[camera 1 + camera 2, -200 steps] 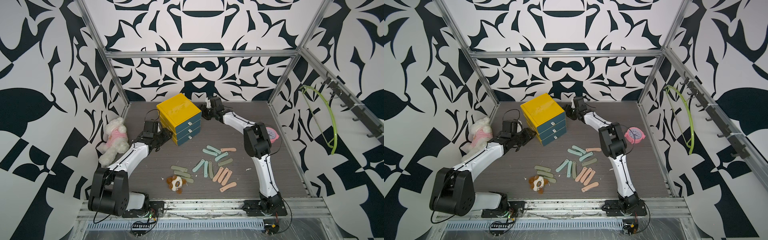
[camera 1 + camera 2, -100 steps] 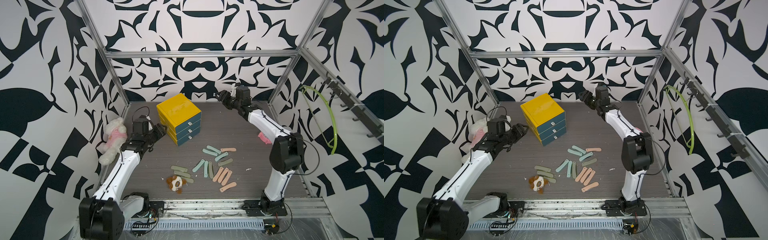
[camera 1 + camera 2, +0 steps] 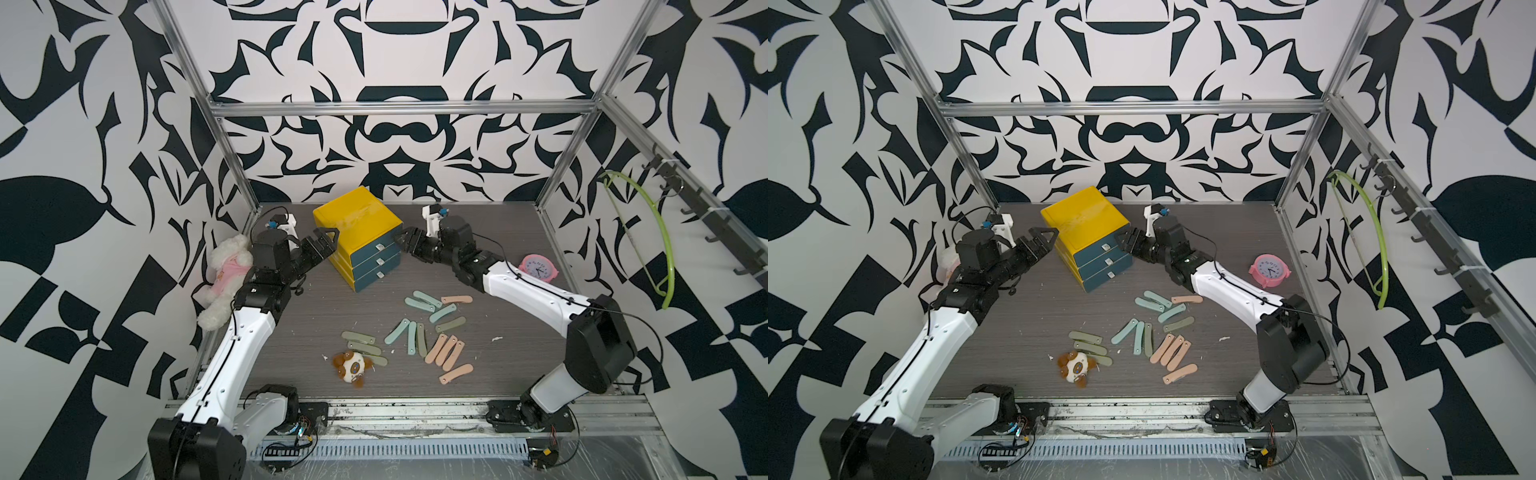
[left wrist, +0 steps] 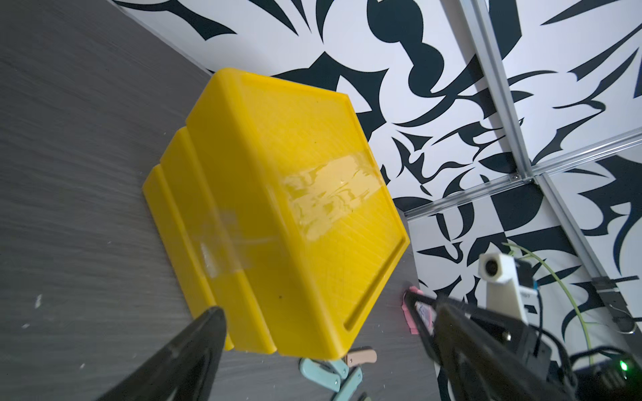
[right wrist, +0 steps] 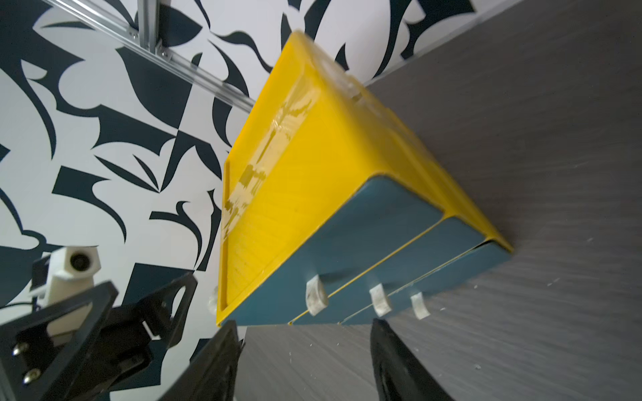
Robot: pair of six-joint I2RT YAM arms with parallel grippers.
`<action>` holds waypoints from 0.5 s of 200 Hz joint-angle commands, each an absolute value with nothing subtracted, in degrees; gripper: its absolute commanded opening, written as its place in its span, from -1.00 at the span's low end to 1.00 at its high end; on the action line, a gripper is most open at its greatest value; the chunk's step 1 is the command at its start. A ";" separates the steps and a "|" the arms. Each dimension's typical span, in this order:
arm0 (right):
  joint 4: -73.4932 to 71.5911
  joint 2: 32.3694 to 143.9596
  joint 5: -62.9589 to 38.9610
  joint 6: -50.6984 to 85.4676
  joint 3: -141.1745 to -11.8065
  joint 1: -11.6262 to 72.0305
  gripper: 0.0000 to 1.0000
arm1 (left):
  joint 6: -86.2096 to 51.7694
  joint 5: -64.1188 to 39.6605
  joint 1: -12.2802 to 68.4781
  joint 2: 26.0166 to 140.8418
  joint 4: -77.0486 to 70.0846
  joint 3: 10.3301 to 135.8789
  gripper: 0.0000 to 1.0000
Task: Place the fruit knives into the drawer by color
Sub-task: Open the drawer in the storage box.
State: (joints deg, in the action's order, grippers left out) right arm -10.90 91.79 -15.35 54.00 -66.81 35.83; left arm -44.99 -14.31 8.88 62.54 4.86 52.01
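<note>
Now both arms have closed in on the drawer unit point(image 3: 357, 216); half a second ago the right arm was stretched toward the back right corner and the left hand was already beside the unit, a little lower. The left hand point(image 3: 325, 243) sits at the unit's upper left edge with its fingers spread wide; in the left wrist view the yellow casing lies between them, though I cannot tell whether they touch it. The right hand point(image 3: 402, 246) is just beside the right end of the top drawer point(image 3: 376, 247), its fingers parted and gripping nothing. The fruit knives point(image 3: 444, 312) have not moved; they lie loose on the bench point(image 3: 519, 361) in front of the unit, teal, peach and olive green mixed in a scatter.

All three dark teal drawers are pushed in, white pulls facing the knives; their insides are hidden. A strip of clear tape point(image 4: 330, 194) crosses the yellow top.

A small brown-and-white plush toy point(image 3: 352, 365) rests against the olive knives nearest the front; a white plush in a pink shirt point(image 3: 224, 270) leans at the left wall; a pink clock point(image 3: 539, 270) stands near the right wall, where a green hoop point(image 3: 660, 232) hangs from a hook rail. The bench is grey wood-grain with white crumbs on it; the walls carry a bold black-and-white pattern behind an aluminium frame.
</note>
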 commanded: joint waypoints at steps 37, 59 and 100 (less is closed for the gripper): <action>-23.23 94.22 -6.81 67.62 -63.92 39.26 0.00 | -46.75 -18.19 8.73 69.33 -3.78 54.23 0.91; -25.88 96.16 -7.22 70.73 -63.69 39.27 -0.06 | -46.50 -18.20 8.78 69.69 -3.62 54.23 0.89; -27.37 98.75 -8.13 71.69 -66.14 39.86 -0.07 | -45.86 -18.37 8.77 70.18 -3.25 54.32 0.88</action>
State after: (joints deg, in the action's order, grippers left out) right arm -22.70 98.76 -8.67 69.47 -63.70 39.27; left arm -46.61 -17.41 8.88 69.63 -2.35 52.49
